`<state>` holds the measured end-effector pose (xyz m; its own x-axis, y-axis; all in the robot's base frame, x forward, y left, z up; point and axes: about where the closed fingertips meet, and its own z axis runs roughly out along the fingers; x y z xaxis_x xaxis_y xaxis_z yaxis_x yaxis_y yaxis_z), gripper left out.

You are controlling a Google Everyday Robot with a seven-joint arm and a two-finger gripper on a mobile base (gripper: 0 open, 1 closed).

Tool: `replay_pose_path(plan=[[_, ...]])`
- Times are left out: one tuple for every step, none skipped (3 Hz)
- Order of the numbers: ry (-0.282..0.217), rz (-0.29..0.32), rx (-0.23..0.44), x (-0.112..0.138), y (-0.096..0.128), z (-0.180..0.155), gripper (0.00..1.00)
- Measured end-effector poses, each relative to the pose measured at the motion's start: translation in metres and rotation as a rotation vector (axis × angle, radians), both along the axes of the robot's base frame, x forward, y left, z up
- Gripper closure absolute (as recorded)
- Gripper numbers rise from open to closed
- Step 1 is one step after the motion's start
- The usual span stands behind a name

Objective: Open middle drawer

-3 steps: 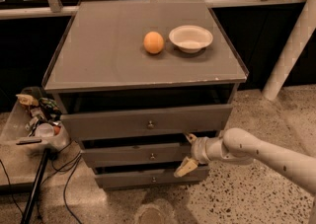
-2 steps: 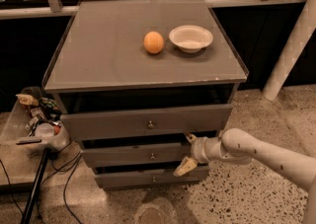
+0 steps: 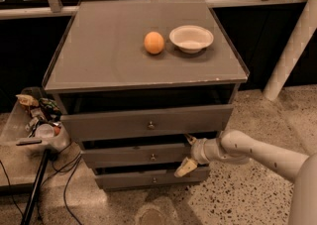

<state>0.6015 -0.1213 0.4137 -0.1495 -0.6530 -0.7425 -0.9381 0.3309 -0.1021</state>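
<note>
The middle drawer (image 3: 138,155) is a grey front panel with a small round knob (image 3: 152,157), between a taller drawer front (image 3: 148,122) above and a slimmer one (image 3: 148,178) below. My gripper (image 3: 185,153) is at the right end of the middle drawer front, reaching in from the right. It is open, with one finger (image 3: 189,140) at the panel's top edge and the pale lower finger (image 3: 182,168) at its bottom edge. The middle drawer stands slightly out, with a dark gap above it.
An orange (image 3: 154,42) and a white bowl (image 3: 191,38) sit on the cabinet top (image 3: 99,55). A clear bin of clutter (image 3: 37,120) and a black stand with cables (image 3: 34,189) are at the left. A white post (image 3: 292,45) stands at the right on the speckled floor.
</note>
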Motion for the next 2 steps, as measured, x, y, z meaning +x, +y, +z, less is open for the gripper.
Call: replay_pose_path(plan=[[0.0,0.0,0.0,0.0,0.0,0.0,0.0],[0.0,0.0,0.0,0.0,0.0,0.0,0.18]])
